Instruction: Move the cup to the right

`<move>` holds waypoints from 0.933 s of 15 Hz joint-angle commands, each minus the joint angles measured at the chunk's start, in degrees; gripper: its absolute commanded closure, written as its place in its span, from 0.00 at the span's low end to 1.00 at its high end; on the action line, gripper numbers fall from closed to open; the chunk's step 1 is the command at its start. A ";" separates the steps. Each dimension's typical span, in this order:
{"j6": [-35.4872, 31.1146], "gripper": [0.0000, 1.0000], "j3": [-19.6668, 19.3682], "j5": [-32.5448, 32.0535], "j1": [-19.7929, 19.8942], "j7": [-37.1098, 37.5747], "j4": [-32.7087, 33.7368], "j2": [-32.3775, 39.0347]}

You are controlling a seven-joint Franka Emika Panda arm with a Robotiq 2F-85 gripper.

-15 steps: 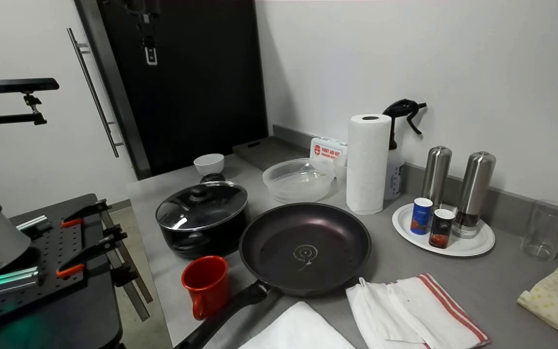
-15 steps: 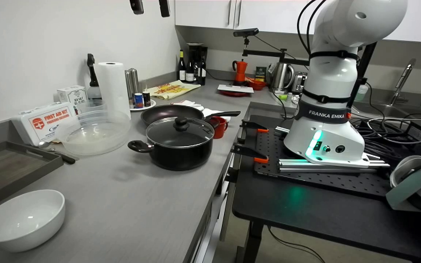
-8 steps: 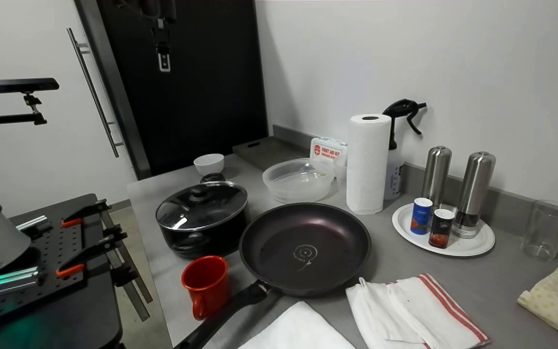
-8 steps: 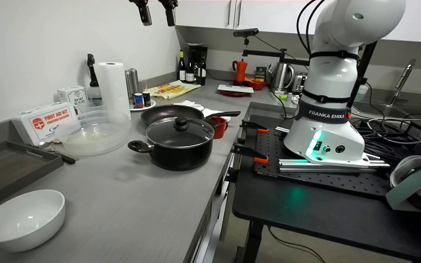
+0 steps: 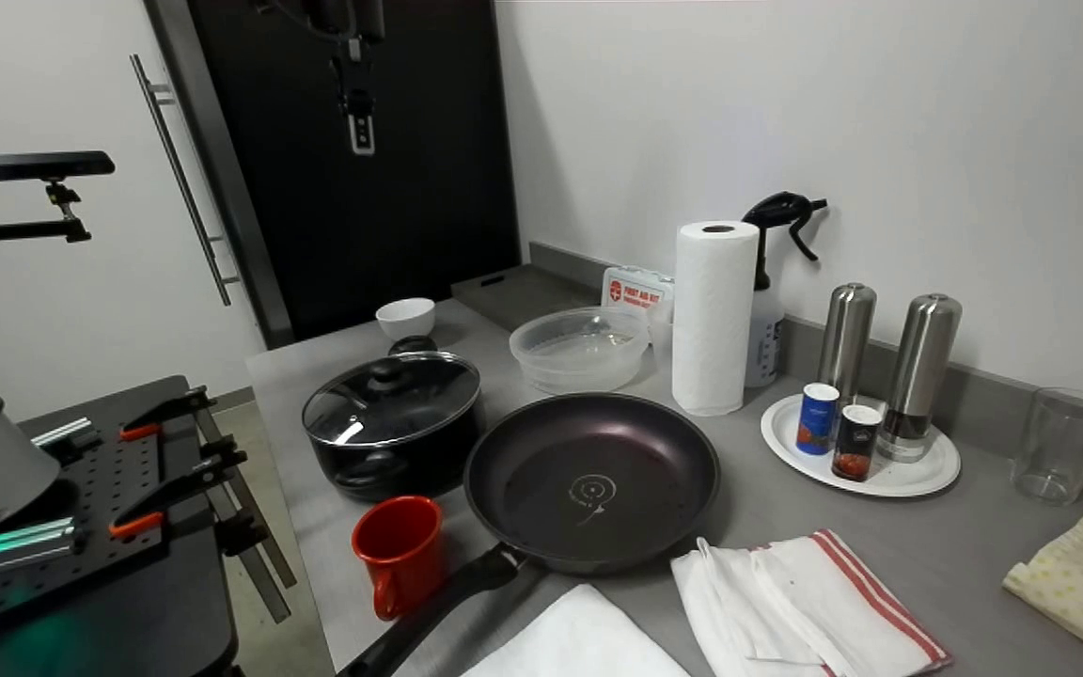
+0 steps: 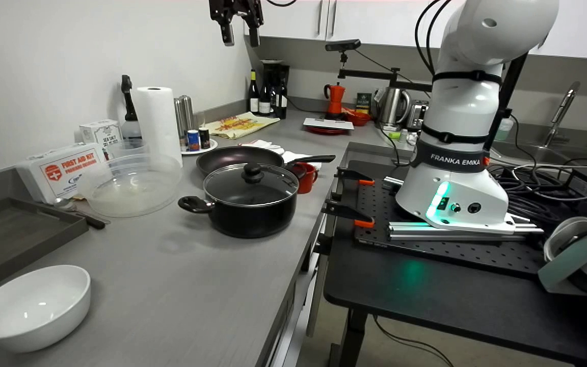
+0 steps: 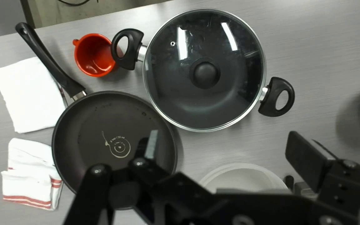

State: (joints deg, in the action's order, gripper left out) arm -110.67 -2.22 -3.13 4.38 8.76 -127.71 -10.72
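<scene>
A red cup [image 7: 93, 56], upright on the grey counter [image 7: 323, 40], stands well below my gripper [image 7: 223, 147] and off to one side of it. In the wrist view, where the gripper enters from the lower edge, I find the cup at upper left, beyond the finger that overlies the black frying pan [image 7: 105, 131]. It occupies the space between the long pan handle [image 7: 45, 57] and a side handle [image 7: 130, 47] of the lidded pot [image 7: 203, 97]; the latter overlaps the cup's rim in this projection, and I cannot tell whether the two touch. The cup's own small handle [image 5: 385, 594], clearest in an exterior view, projects toward the pan handle. In both exterior views the cup stands near the counter edge that faces the arm's black table [image 6: 426, 295].

The fingers [image 7: 303, 156] of my gripper are spread wide, with a broad gap between them, and grasp nothing. Both exterior views show the gripper hanging in the air, pointing downward, well above the pot. The white arm [image 6: 459, 109] rises nearly vertical from its base and bends at an upper joint by the frame's top edge; how the links between there and the gripper are bent I cannot tell.
</scene>
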 commanded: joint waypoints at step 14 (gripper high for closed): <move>-25.23 0.00 -10.60 -14.69 9.36 -13.75 -13.06 5.58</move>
State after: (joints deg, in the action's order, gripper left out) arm -131.08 -11.56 -15.58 12.42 -3.88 -140.15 -7.95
